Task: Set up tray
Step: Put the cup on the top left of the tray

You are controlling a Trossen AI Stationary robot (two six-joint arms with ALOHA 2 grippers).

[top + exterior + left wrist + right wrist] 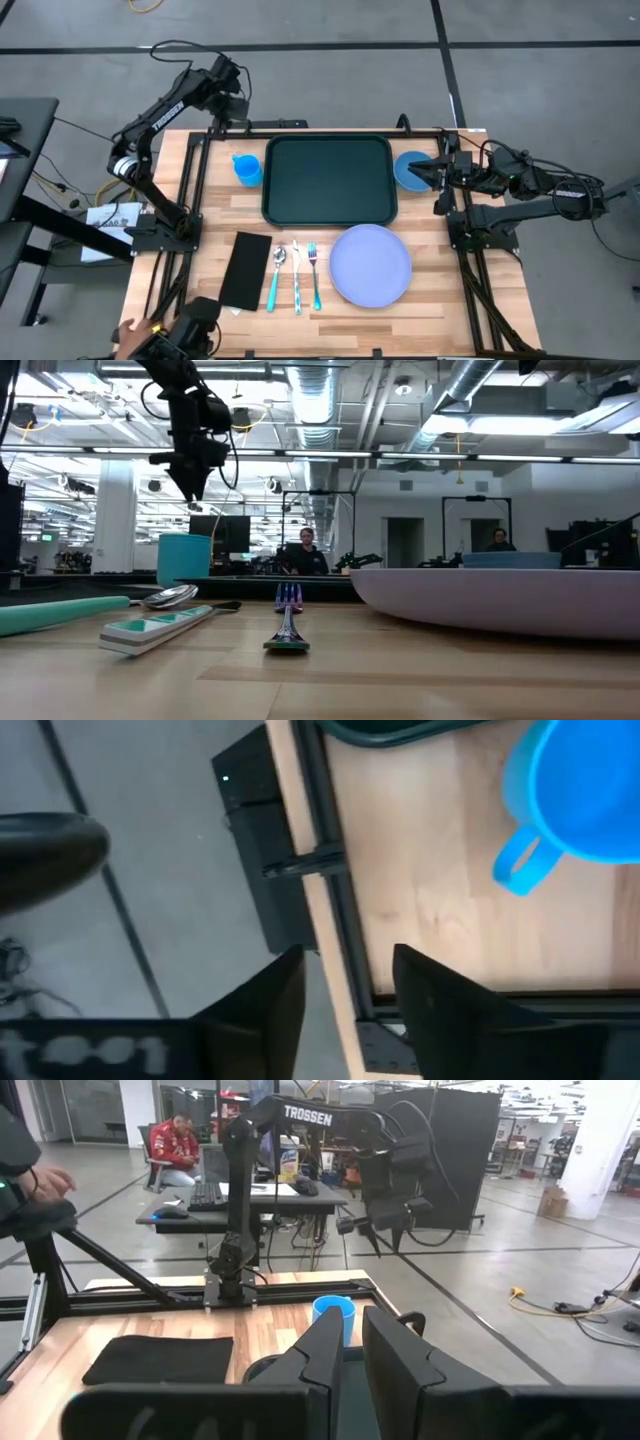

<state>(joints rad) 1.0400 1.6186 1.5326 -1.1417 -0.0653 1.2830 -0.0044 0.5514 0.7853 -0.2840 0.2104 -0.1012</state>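
Observation:
The dark green tray lies flat at the middle of the table's far side. A blue cup stands left of it, with its handle in the left wrist view. A blue bowl sits to the tray's right. My left gripper hangs open high over the far-left table edge, beyond the cup. My right gripper lies level over the bowl, pointing toward the tray. Its fingers are nearly together, and I see nothing between them.
Near the front lie a lavender plate, a black napkin, and a spoon, knife and fork with teal handles. A person's hand shows at the near-left corner. Black frame rails run along the table's sides.

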